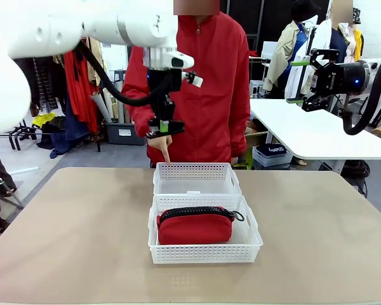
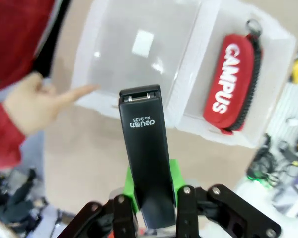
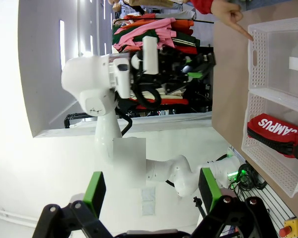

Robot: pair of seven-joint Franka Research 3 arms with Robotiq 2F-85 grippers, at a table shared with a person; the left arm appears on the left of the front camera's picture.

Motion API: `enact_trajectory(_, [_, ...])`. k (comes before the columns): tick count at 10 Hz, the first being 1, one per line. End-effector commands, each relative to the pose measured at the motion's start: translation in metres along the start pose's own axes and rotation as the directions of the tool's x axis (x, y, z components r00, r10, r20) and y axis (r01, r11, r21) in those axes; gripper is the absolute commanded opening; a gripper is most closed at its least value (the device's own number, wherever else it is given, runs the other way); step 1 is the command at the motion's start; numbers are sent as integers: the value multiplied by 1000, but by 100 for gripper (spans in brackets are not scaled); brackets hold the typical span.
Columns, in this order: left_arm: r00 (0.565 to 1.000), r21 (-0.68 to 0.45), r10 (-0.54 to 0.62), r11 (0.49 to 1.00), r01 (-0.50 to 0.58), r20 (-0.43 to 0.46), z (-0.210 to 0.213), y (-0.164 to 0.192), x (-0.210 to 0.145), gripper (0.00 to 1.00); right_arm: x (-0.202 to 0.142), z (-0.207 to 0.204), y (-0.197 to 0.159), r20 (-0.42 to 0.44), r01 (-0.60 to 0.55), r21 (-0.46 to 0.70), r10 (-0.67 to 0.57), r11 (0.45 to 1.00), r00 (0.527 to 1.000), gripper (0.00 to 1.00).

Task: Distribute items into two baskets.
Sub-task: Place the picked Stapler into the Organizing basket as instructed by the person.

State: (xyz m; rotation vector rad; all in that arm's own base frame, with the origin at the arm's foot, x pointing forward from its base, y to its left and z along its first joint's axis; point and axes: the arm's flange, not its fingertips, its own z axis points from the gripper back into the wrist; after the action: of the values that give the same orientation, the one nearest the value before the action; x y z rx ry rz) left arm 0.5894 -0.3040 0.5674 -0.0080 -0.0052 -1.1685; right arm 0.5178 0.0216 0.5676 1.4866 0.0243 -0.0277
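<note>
My left gripper (image 1: 164, 129) hangs above the far left corner of the far basket (image 1: 193, 170), shut on a small black stapler (image 2: 145, 148) that sticks out between its green pads (image 2: 132, 191). Below it the far basket (image 2: 119, 54) holds nothing but its white label. A red zippered pouch (image 1: 195, 227) printed CAMPUS (image 2: 230, 82) lies in the near basket (image 1: 203, 253). A person's hand (image 1: 161, 146) points a finger at the far basket's left corner. My right gripper (image 1: 297, 81) is raised high at the right, open and holding nothing, its fingers (image 3: 95, 191) wide apart.
The person in a red jacket (image 1: 209, 82) stands at the far edge, behind the baskets. The tan tabletop (image 1: 70, 235) is bare on both sides of the baskets. A white table (image 1: 317, 130) stands behind on the right.
</note>
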Motion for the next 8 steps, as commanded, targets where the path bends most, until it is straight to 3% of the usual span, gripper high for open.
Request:
enact_trajectory(1, [993,-19,-113,993,113,46,-7,4,6,0,0,0,2,9,-7,2,7,1000,1000,100])
enact_trajectory(5, [955,-42,-295,954,296,28,-62,9,39,0,0,0,2,9,-7,2,7,1000,1000,100])
enact_trajectory(8, [932,11,-362,932,362,-22,-95,-1,67,0,0,0,2,9,-7,2,7,1000,1000,100])
